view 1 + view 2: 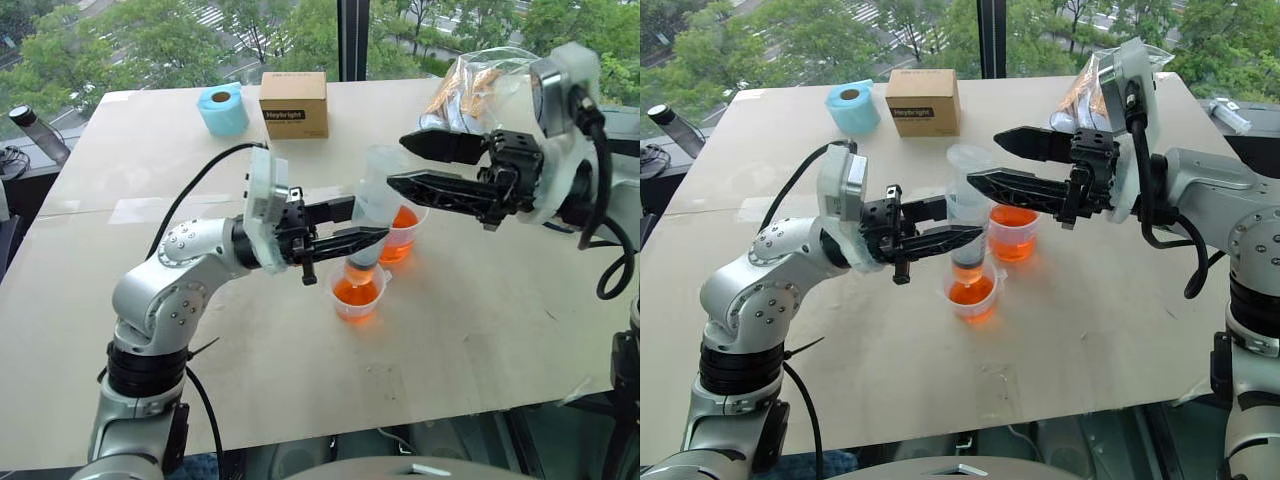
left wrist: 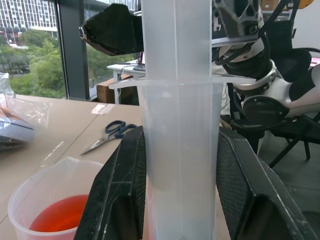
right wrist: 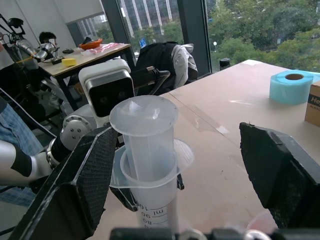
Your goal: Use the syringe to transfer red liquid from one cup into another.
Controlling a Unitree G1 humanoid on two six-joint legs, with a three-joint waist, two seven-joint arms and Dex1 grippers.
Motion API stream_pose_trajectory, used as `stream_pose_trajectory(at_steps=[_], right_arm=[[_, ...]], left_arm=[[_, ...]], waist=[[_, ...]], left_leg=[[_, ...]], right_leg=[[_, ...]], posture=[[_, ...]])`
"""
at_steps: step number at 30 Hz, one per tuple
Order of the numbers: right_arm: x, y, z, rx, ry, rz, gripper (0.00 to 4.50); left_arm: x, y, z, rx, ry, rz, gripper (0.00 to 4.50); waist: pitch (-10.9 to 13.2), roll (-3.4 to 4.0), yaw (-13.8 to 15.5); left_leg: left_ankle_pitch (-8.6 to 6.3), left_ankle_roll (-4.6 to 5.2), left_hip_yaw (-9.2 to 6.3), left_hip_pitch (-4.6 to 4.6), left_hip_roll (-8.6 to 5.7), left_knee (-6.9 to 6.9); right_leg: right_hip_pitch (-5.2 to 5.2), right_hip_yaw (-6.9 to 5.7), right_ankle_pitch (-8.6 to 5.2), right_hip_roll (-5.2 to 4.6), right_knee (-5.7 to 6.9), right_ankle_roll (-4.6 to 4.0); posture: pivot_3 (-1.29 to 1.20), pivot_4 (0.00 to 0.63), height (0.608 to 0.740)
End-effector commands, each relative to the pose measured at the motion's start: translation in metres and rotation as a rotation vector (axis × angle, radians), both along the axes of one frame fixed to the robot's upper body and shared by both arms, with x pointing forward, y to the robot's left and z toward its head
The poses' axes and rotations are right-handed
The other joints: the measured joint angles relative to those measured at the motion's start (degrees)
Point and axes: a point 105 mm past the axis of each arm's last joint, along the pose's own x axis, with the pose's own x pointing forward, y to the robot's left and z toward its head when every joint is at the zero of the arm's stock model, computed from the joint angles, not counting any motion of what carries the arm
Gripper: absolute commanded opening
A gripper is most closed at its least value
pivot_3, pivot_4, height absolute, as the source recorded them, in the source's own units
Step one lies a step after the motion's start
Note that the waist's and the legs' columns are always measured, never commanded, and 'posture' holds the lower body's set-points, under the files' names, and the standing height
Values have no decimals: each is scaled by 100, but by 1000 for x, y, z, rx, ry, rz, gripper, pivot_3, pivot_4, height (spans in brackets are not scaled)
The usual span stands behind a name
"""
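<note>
The left gripper (image 1: 345, 226), farther from the head camera, is clamped on the barrel of the syringe (image 1: 372, 205), which stands upright with its nozzle over the shorter cup (image 1: 357, 295) of red liquid (image 1: 356, 292). The right gripper (image 1: 410, 163) hangs spread beside the plunger top, touching nothing. The taller cup stack (image 1: 403, 232) stands just behind on the table (image 1: 480, 330).

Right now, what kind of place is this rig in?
Likely an upper-floor office or robotics lab: the worktable stands by big windows over treetops and a street, desks with a seated person sit behind, and an office chair is nearby.
</note>
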Motion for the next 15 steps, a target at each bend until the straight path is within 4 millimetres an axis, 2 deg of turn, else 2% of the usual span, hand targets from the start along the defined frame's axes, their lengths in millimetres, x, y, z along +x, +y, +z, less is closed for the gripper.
stream_pose_trajectory(at_steps=[1,3,7,11,15], right_arm=[[-9,7,13,39,-30,53,3864],[-11,9,13,42,-29,64,3307],[-13,10,11,31,-13,77,1406],[-14,10,8,22,-2,80,1339],[-12,10,-8,-46,20,69,1339]], left_arm=[[-1,0,5,-13,-48,-7,1450],[0,-1,5,-14,-51,-7,1450],[1,-2,6,-21,-56,-4,1450],[2,-1,6,-25,-58,-3,1450],[2,-2,7,-34,-61,-3,1450]], waist=[[0,0,-9],[0,0,-8],[0,0,0],[0,0,-5],[0,0,1]], left_leg=[[0,0,0,0,0,0],[0,0,0,0,0,0],[0,1,0,-1,0,0],[-1,1,0,-1,0,0],[-1,1,-1,-1,0,-1]], right_leg=[[0,0,0,0,0,0],[0,1,0,0,-1,0],[0,-1,0,-1,-2,0],[0,-1,0,-2,-2,0],[0,-1,0,-1,-1,0]], posture=[[0,150,740],[0,150,740],[0,150,740],[0,150,740],[0,150,740]])
